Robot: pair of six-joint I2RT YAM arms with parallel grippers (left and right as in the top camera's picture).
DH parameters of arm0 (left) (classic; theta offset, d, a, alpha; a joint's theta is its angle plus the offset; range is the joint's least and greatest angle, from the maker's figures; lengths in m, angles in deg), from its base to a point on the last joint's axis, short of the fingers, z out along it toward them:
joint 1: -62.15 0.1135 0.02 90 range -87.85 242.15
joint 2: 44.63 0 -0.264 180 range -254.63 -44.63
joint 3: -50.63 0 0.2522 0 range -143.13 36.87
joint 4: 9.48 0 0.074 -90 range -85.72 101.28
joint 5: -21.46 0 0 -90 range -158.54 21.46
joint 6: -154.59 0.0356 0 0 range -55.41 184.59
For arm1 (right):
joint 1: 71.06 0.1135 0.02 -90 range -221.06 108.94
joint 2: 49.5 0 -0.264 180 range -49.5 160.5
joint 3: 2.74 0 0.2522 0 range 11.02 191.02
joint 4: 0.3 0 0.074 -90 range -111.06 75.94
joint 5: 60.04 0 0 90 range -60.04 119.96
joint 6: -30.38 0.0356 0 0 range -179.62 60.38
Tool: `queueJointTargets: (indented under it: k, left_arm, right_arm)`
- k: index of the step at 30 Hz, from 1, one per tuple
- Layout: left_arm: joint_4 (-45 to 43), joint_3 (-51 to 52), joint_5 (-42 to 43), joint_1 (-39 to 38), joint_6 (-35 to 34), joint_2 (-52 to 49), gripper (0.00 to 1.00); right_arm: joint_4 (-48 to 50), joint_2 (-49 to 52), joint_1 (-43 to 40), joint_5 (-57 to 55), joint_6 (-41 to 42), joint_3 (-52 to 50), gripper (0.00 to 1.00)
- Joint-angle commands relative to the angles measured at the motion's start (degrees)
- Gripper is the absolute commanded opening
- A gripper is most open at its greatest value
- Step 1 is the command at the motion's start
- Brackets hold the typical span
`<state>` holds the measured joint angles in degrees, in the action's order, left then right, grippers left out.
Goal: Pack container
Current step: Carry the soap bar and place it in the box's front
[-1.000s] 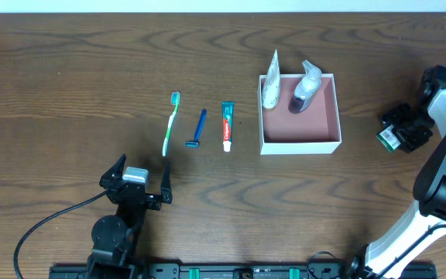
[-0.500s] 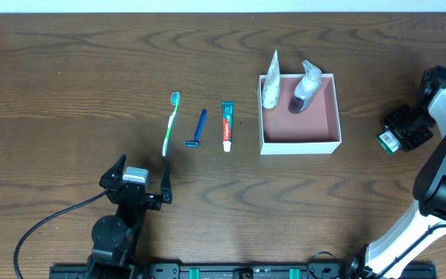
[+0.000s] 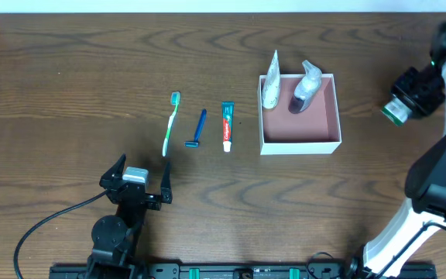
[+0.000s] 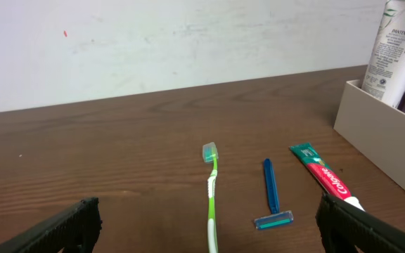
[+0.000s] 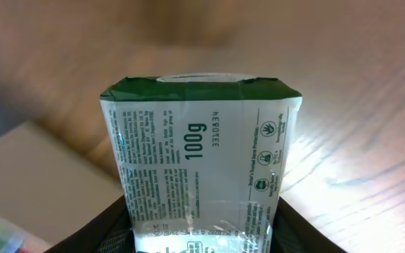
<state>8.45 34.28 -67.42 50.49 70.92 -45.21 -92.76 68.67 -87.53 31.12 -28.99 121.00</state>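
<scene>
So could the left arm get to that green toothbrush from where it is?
Probably yes: the left gripper is open and faces the toothbrush, with only bare table between them.

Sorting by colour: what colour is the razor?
The razor is blue, clearest in the left wrist view.

Dark wood-grain table point(image 3: 68, 62), thin black cable point(image 3: 53, 215) curving over its near left part — pale scuffed wall point(image 4: 153, 42) behind

On the wooden table point(image 3: 68, 62), left to right: green toothbrush point(image 3: 170, 124), blue razor point(image 3: 198, 128), toothpaste tube point(image 3: 226, 125), pink-lined container point(image 3: 320, 118); all apart.
</scene>
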Motion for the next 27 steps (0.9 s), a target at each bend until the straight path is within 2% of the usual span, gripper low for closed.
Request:
queueJointTargets:
  k: [1,11,18,27]
  left_arm:
    - [0.9,1.8,-0.1,0.3,0.9,0.3,0.98]
    - [0.9,1.8,-0.1,0.3,0.9,0.3,0.98]
    - [0.9,1.8,-0.1,0.3,0.9,0.3,0.98]
    - [0.9,1.8,-0.1,0.3,0.9,0.3,0.98]
  right_arm:
    - [-1.5,-0.5,5.7,2.3,-4.2,4.2,0.47]
    - [-1.7,-0.5,19.9,1.6,-7.1,5.2,0.52]
    - [-2.1,-0.5,23.8,-3.4,-7.1,3.3,0.56]
    - [-1.5,-0.5,24.1,-3.7,-9.5,-2.2,0.56]
